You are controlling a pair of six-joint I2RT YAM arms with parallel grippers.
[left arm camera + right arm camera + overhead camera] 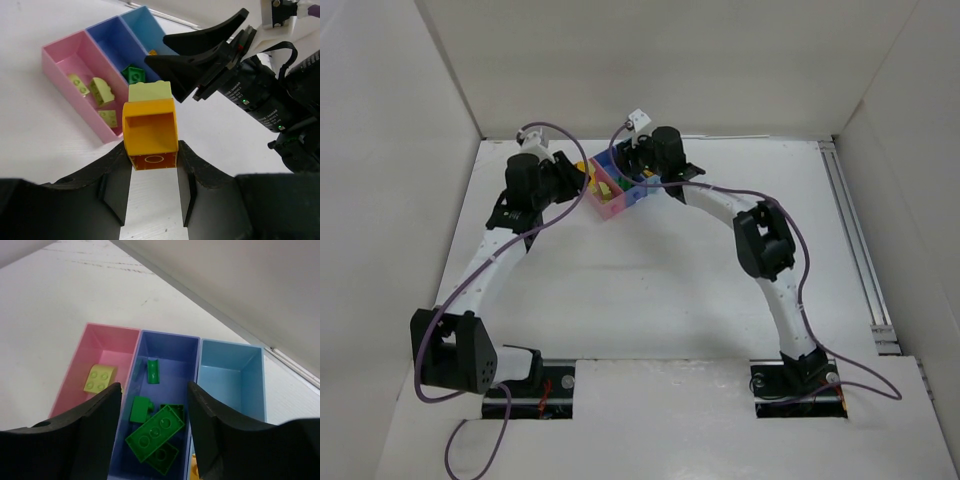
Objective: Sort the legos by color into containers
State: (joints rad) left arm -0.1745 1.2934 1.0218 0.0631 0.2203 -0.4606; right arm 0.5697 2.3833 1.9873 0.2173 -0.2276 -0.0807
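The left fingers (pixel 112 185) are clamped on an orange brick (pixel 150 135), one pad on each side, with its hollow underside facing the wrist camera. A pale brick (pixel 150 91) is stuck to its far end. The pair hangs above the white surface (pixel 620 300), near the pink bin (pixel 75 60). The three bins (pixel 612 205) stand joined in a row, well out from the arm bases: pink, then the purple bin (pixel 170 342), then the blue bin (pixel 230 365). In the pink one lie three pale bricks (pixel 101 91), apart from each other. The purple one holds several green bricks (pixel 155 432), some piled on each other toward one end. A scrap of orange shows low in the blue bin, too cut off to identify. The right fingers (pixel 97 425) hover over the purple bin, spread apart with nothing between them. In the left wrist view their tips come close to the pale brick
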